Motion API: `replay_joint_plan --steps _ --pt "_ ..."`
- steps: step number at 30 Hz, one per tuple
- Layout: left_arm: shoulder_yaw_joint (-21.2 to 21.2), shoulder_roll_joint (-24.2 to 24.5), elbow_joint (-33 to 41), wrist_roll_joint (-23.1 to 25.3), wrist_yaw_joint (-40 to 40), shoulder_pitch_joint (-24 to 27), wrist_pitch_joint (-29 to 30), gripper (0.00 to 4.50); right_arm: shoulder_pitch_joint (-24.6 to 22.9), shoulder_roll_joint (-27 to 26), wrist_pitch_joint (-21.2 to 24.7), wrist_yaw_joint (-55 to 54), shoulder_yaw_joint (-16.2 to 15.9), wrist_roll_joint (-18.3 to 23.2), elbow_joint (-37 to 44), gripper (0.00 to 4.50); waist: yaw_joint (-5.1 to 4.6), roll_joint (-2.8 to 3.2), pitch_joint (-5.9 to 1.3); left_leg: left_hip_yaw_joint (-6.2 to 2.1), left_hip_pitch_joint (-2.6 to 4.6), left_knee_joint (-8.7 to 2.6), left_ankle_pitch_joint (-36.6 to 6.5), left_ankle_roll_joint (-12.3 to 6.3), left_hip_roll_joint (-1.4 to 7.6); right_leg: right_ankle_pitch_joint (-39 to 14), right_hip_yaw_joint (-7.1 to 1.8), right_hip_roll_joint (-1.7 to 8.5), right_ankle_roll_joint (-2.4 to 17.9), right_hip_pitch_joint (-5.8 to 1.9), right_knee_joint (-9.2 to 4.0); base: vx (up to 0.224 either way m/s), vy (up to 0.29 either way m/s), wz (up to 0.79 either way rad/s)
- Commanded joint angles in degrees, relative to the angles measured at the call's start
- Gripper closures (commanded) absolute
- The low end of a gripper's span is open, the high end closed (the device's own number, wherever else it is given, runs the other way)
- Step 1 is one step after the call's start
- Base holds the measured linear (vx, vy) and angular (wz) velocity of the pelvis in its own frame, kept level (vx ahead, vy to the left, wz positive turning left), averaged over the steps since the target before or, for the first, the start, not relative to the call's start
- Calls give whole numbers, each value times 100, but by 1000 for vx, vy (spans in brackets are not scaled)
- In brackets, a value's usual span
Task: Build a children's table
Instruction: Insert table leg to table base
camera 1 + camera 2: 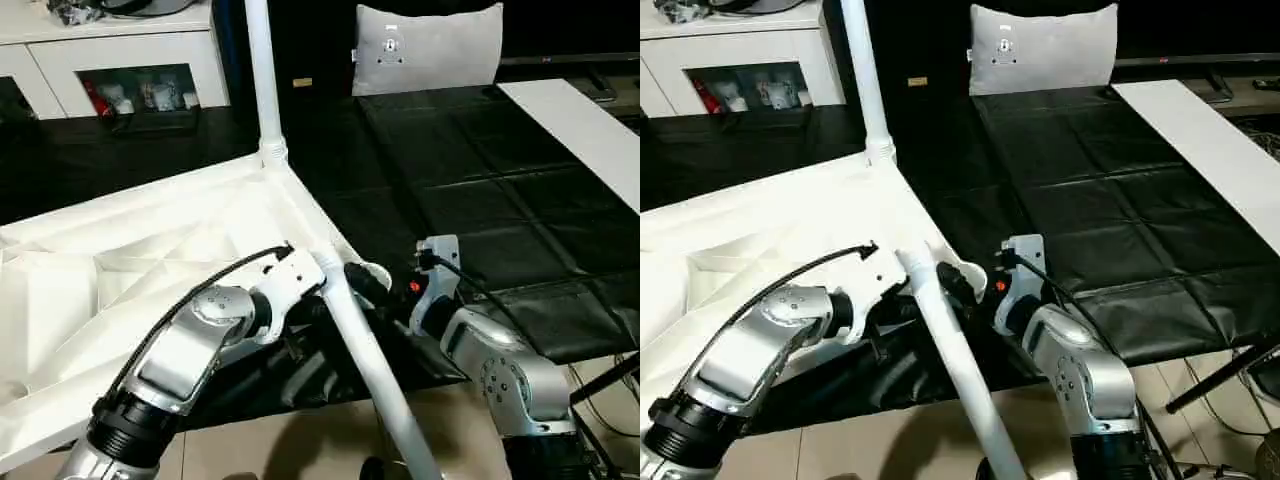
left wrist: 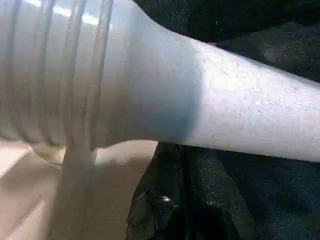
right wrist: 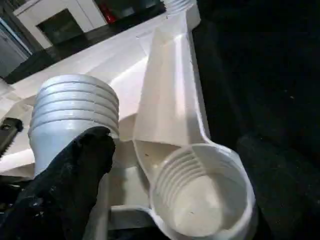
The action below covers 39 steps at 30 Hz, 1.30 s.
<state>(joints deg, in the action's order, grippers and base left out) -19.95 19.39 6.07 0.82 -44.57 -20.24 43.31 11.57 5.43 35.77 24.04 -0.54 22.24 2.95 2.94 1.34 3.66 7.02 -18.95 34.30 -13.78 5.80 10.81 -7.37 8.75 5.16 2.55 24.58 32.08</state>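
The square white plastic table top [image 1: 150, 260] lies upside down on the large work table covered with black sheeting [image 1: 500, 190], with its ribbed underside up. At its far corner one long white tapered tube leg [image 1: 262, 70] already stands upright in the round socket.

A second white tube leg [image 1: 370, 355] is held slanted over the near corner of the top — its threaded end is up beside the corner and its thin end points down toward the tiled floor [image 1: 300, 440]. The left gripper [image 1: 318, 285] is at the upper part of this leg, and its black fingers are clenched on it; in the left wrist view the ribbed thread and the smooth tube pass very close in front of the camera.

The right gripper [image 1: 375, 280] is just on the other side of the same leg, near the corner, with its jaws standing wide and holding nothing. In the right wrist view the empty round corner socket [image 3: 202, 192] with inner thread is seen from above, and the threaded end of the leg [image 3: 75, 107] is just beside it, not yet in it — a black finger [image 3: 80, 165] lies against the leg below the thread.

Behind the work table, a grey cushion [image 1: 428, 45] stands upright and a white cabinet [image 1: 120, 50] is at the left.
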Motion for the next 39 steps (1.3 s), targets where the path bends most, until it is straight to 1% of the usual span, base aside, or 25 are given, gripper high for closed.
replay_joint_plan --steps 1,4,5,6,8,9,10,11,12,13,14,17,18,19,21,22,23,25,27,28,30,32,34,38,39 --pt "-57 29 -128 70 169 100 164 450 57 -22 -7 13 -22 80 140 7 10 -24 -402 90 -156 -377 -289 -397 63 -2531 -266 281 67 -491 -468 0 0 0" --pt "-63 36 -130 67 174 104 170 450 115 31 21 84 -8 133 164 7 4 -23 -404 85 -159 -375 -303 -397 62 -2542 -265 281 48 -492 -469 0 0 0" --pt "-62 36 -124 56 183 104 179 450 130 102 106 181 -17 197 228 7 2 -34 -410 85 -159 -373 -288 -398 64 -2523 -266 281 53 -495 -465 0 0 0" --pt "-67 44 -115 43 198 100 189 450 117 260 316 398 -65 338 414 7 5 -43 -408 84 -161 -370 -289 -424 61 -2504 -265 275 53 -504 -458 0 0 0" --pt "-69 48 -113 39 205 98 192 450 109 303 383 455 -79 378 470 7 13 -42 -407 83 -169 -365 -234 -457 65 -2445 -270 269 29 -508 -449 0 0 0" --pt "-62 62 -127 35 217 96 187 450 44 567 753 652 -220 453 697 7 15 -59 -412 85 -176 -359 -190 -467 57 -2430 -270 269 19 -512 -447 0 0 0" --pt "-62 62 -127 35 217 96 187 450 44 567 753 652 -220 453 697 7 21 -52 -413 83 -169 -358 -168 -468 54 -2419 -268 260 21 -513 -446 0 0 0" --pt "-60 67 -131 34 222 97 186 450 20 665 876 718 -275 480 773 7 17 -53 -413 87 -177 -356 -164 -478 56 -2444 -269 269 19 -508 -450 0 0 0" --pt "-52 72 -137 32 235 105 187 450 -82 1015 1077 932 -530 411 959 7 20 -62 -418 88 -170 -349 -171 -479 53 -2471 -261 263 14 -507 -459 0 0 0" --pt "-52 72 -137 32 235 105 187 450 -82 1015 1077 932 -530 411 959 7 27 -64 -413 87 -172 -346 -179 -473 52 -2476 -259 255 -3 -514 -459 0 0 0" --pt "-52 74 -140 34 243 107 185 450 -121 1105 1190 977 -577 438 1013 7 31 -67 -415 91 -186 -344 -192 -472 43 -2534 -259 263 -43 -515 -468 0 0 0" --pt "-57 72 -146 31 259 105 191 450 -169 1254 1504 915 -663 418 1015 7 24 -78 -409 96 -184 -337 -280 -448 29 -2707 -235 256 -114 -503 -505 0 0 0" --pt "-56 70 -146 29 265 103 193 450 -179 1274 1626 844 -694 380 968 22 21 -80 -413 93 -183 -333 -288 -429 19 -2777 -224 251 -188 -497 -522 0 0 0" --pt "-56 70 -146 28 266 102 192 450 -182 1265 1672 779 -699 342 933 22 21 -80 -413 93 -183 -333 -288 -429 19 -2777 -224 251 -188 -497 -522 0 0 0" --pt "-51 68 -154 26 277 94 188 450 -148 1136 1919 498 -579 321 774 43 7 -74 -418 90 -168 -331 -363 -389 18 -2860 -202 244 -228 -478 -547 0 0 0" --pt "-51 68 -154 26 277 94 188 450 -148 1136 1919 498 -579 321 774 43 2 -73 -419 85 -165 -336 -390 -377 22 -2869 -196 244 -234 -480 -549 0 0 0" --pt "-52 71 -160 23 285 91 182 450 -134 1134 1972 459 -571 339 746 66 -3 -62 -425 77 -153 -341 -444 -359 36 -2853 -189 248 -236 -479 -556 0 0 0" --pt "-56 82 -164 13 292 87 179 450 -124 1156 2017 488 -582 386 738 84 -26 -56 -425 57 -133 -356 -553 -351 67 -2767 -181 257 -181 -489 -558 0 0 0" --pt "-60 92 -169 3 300 82 177 450 -115 1187 2084 524 -593 422 755 99 -41 -56 -420 44 -127 -364 -605 -345 77 -2737 -180 272 -133 -505 -554 0 0 0" --pt "-60 92 -169 3 300 82 177 450 -115 1187 2084 524 -593 422 755 111 -44 -57 -426 39 -137 -368 -588 -343 80 -2701 -181 277 -120 -520 -549 0 0 0" --pt "-61 96 -179 -1 317 74 173 450 -140 1266 2248 619 -642 495 845 134 -48 -58 -434 28 -141 -373 -492 -348 97 -2493 -202 288 -25 -538 -516 0 0 0" --pt "-62 96 -188 1 328 66 163 450 -181 1337 2386 671 -720 530 908 143 -50 -70 -436 33 -146 -372 -456 -356 96 -2465 -210 290 17 -543 -507 0 0 0" --pt "-64 97 -196 3 333 60 153 450 -209 1379 2460 688 -782 540 936 165 -48 -71 -431 36 -145 -370 -467 -350 90 -2509 -210 291 25 -546 -518 0 0 0" --pt "-73 111 -212 12 338 29 113 450 -233 1414 2517 687 -844 526 952 188 -50 -83 -432 34 -161 -370 -531 -327 83 -2622 -197 300 -7 -553 -529 0 0 0" --pt "-90 125 -231 31 338 -9 40 450 -226 1431 2553 701 -840 545 955 200 -61 -77 -420 39 -145 -364 -618 -317 76 -2752 -182 294 -73 -533 -565 0 0 0"
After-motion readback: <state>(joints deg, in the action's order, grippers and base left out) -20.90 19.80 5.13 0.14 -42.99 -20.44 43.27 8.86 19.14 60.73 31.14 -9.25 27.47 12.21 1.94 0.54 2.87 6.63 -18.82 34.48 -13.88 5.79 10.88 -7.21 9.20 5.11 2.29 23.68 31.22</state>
